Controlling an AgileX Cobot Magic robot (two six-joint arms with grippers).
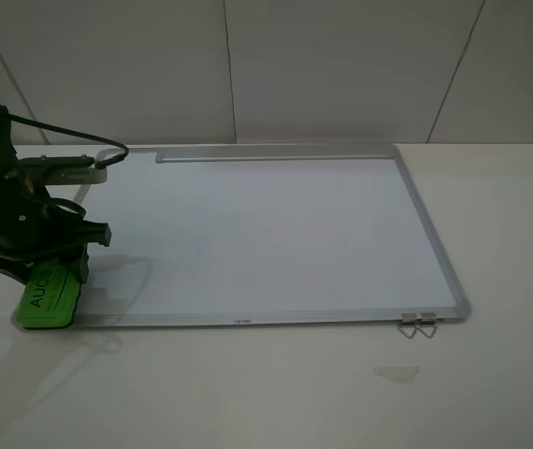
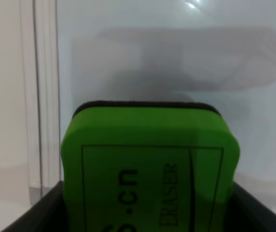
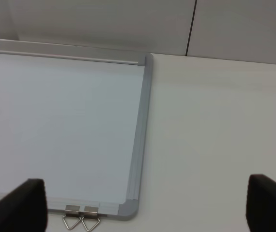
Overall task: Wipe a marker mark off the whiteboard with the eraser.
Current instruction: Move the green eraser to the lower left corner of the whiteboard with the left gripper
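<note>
The whiteboard (image 1: 266,243) lies flat on the table, its silver tray strip (image 1: 271,157) along the far edge. My left gripper (image 1: 56,267) is shut on the bright green eraser (image 1: 50,297) at the board's near left corner. In the left wrist view the eraser (image 2: 147,164) fills the lower half between the dark jaws, over the white surface beside the board's frame (image 2: 43,96). No marker mark shows in any view. My right gripper (image 3: 145,205) is open and holds nothing, back from the board's near right corner (image 3: 130,205). It is outside the exterior high view.
Two metal hanger clips (image 1: 418,325) stick out from the board's near right edge, also seen as clips (image 3: 82,220) in the right wrist view. A small clear scrap (image 1: 396,373) lies on the white table in front of them. A tiled wall (image 1: 341,65) stands behind.
</note>
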